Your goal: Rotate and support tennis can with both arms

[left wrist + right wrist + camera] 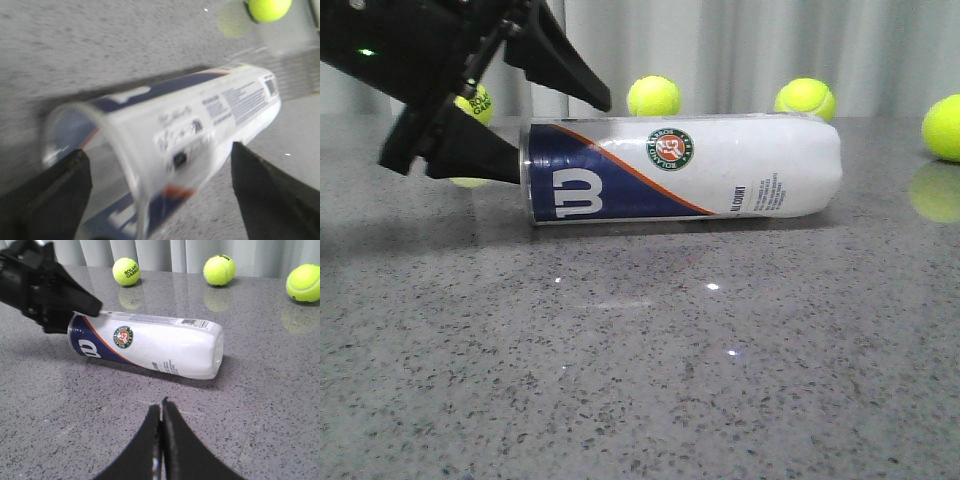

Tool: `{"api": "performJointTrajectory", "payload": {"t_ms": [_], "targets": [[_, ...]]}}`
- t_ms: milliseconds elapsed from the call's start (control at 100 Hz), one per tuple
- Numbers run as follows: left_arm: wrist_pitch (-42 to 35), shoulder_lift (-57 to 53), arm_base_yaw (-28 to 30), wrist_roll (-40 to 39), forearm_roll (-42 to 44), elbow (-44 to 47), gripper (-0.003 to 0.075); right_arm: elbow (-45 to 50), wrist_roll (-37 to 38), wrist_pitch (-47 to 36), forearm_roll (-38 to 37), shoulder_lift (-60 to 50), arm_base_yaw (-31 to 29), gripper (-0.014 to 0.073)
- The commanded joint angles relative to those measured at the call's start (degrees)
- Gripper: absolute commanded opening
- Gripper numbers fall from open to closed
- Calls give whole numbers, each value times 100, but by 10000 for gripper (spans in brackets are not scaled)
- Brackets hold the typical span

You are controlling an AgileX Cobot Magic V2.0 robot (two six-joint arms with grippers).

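Observation:
The tennis can (720, 170) lies on its side on the grey table, its navy "W" end to the left and its white end to the right. My left gripper (563, 135) is open, with one finger above and one beside the can's left end. In the left wrist view the fingers stand wide on either side of the can (200, 125), and the gripper (159, 152) is not closed on it. My right gripper (161, 405) is shut and empty, low over the table in front of the can (165, 342). It does not show in the front view.
Yellow-green tennis balls lie behind the can: one (653, 96) behind its middle, one (805, 98) behind its right end, one (942, 127) far right, one (475, 103) partly hidden by the left arm. A curtain hangs behind the grey speckled table (640, 380).

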Motion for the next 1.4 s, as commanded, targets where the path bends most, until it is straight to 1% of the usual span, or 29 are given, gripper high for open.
{"api": "performJointTrajectory", "payload": {"t_ms": [0,80,110,120,130,140,190,270,340,410,520,640,770,880,920,980,1080,1130,1160,1230,1350,1390], "targets": [[877,320,-43,408,-945,-467,471,-159,-62,-431,-39,25,-6,-60],[1363,642,-43,507,-1300,-616,385,-159,-62,-431,-39,25,-6,-60],[1567,768,-43,541,-1452,-650,337,-159,-62,-431,-39,25,-6,-60],[1603,790,-43,564,-1452,-650,337,-159,-62,-431,-39,25,-6,-60],[1670,826,-43,598,-1563,-661,307,-159,-62,-431,-39,25,-6,-60],[1699,843,-43,622,-1563,-661,307,-159,-62,-431,-39,25,-6,-60],[1914,960,-43,773,-1838,-661,227,-159,-62,-431,-39,25,-6,-60],[2048,1024,-43,976,-2084,-661,118,-159,-62,-431,-39,25,-6,-60],[2063,1024,-43,1045,-2136,-661,42,-159,-62,-431,-39,25,-6,-60],[2157,1024,-43,1113,-2189,-661,-18,-159,-62,-431,-39,25,-6,-60],[2237,1024,-43,1150,-2203,-661,-19,-159,-62,-431,-39,25,-6,-60],[2514,952,-43,1689,-2434,-674,-19,-159,-62,-431,-39,25,-6,-60],[2475,556,-43,1840,-2317,-798,-19,-159,-62,-431,-39,25,-6,-60],[2025,22,-43,1759,-1691,-1063,-19,-159,-62,-431,-39,25,-6,-60],[1812,-246,-43,1491,-1311,-1205,-19,-159,-62,-431,-39,25,-6,-60],[1582,-532,-43,1053,-501,-1483,-19,-159,-62,-431,-39,25,-6,-60],[1534,-922,-57,46,1039,-1987,-19,-159,-62,-431,-39,25,-6,-60],[1591,-1042,-117,-544,1847,-2252,-19,-159,-62,-431,-39,25,-6,-60],[1655,-1080,-138,-764,2304,-2412,-19,-159,-62,-431,-39,25,-6,-60],[1999,-1124,-291,-1563,3476,-2848,-19,-159,-62,-431,-39,25,-6,-60],[2532,-1079,-631,-2425,4978,-3561,-19,-159,-62,-431,-39,25,-6,-60],[2671,-1048,-757,-2647,5307,-3709,-19,-159,-62,-431,-39,25,-6,-60]]}}
